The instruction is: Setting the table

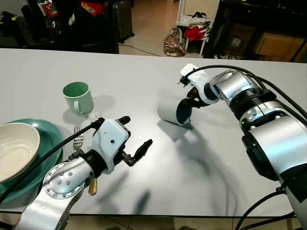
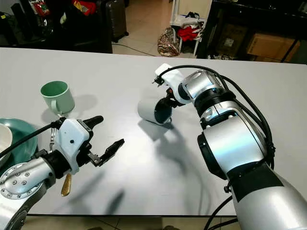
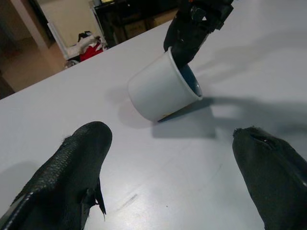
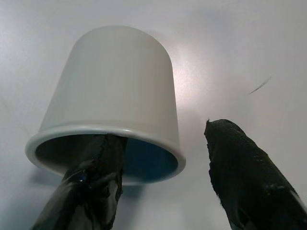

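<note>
A white cup [image 1: 170,110] with a blue inside lies tilted on its side at the middle of the white table [image 1: 144,72]. My right gripper [image 1: 188,101] is open at the cup's mouth. One finger [image 4: 91,182] reaches inside the cup; the other finger [image 4: 244,177] stands outside, apart from the rim. My left gripper [image 1: 136,131] hovers open and holds nothing, low over the table near the front left. Behind it stands an upright green mug [image 1: 78,97]. A cream bowl [image 1: 17,148] rests on a green plate [image 1: 48,139], with a fork [image 1: 77,137] beside it.
A gold-coloured utensil handle [image 1: 92,187] pokes out under my left forearm near the table's front edge. Beyond the far edge are dark chairs [image 1: 96,24], a suitcase [image 1: 122,17] and bags [image 1: 175,42] on the floor.
</note>
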You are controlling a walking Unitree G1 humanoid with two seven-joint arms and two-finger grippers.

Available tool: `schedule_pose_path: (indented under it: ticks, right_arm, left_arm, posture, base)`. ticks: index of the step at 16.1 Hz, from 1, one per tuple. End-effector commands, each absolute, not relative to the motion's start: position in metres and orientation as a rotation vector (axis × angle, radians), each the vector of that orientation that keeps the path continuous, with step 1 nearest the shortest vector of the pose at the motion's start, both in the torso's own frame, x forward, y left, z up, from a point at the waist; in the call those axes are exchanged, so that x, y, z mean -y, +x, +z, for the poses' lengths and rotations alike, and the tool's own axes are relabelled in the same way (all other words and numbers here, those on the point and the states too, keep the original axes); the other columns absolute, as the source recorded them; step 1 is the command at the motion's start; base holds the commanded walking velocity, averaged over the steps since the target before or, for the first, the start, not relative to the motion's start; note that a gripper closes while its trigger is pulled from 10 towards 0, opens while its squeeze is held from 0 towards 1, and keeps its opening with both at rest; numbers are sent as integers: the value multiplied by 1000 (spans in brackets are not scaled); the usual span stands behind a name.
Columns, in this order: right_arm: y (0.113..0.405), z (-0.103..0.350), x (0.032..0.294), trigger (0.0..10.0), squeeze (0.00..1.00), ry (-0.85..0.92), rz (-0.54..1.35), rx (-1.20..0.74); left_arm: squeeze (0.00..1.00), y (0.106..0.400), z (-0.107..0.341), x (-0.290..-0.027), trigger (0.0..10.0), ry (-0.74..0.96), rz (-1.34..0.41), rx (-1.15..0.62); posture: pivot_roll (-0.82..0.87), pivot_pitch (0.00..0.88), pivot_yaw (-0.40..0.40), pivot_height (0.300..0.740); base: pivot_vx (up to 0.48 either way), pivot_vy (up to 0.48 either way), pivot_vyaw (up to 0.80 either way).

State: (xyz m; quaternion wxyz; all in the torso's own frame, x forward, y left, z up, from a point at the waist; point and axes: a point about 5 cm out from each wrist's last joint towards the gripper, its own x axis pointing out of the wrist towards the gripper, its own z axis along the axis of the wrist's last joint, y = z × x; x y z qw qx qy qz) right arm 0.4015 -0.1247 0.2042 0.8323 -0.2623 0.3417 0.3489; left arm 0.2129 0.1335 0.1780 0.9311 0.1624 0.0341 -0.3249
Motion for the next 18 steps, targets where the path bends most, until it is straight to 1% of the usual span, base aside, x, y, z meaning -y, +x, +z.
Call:
schedule_pose_path:
  ticks: [1,2,7,15,18]
  right_arm:
    - [405,220,123,10000,592,-558,745,-684]
    - [406,223,121,10000,0,-550,740,-664]
    - [410,233,112,10000,0,-459,716,-556]
    - [409,229,109,10000,0,-470,743,-555]
    - [409,227,112,10000,0,-461,745,-551]
  left_arm:
    - [0,214,179,-132,10000,332,-671,-66]
    - [0,214,179,-132,10000,333,-670,-65]
    - [0,215,179,-133,10000,336,-664,-61]
    - [0,215,178,-134,10000,336,-656,-66]
    - [0,216,177,-133,10000,335,-656,-66]
  posture:
    - [-32,23,-53,740]
    - [-32,22,-53,740]
    - [-30,19,-56,740]
    - [-26,20,-62,740]
    - [-27,22,-63,740]
  base:
    - [0,0,0]
    - [0,0,0]
    - [0,0,0]
    - [0,0,0]
    - [0,0,0]
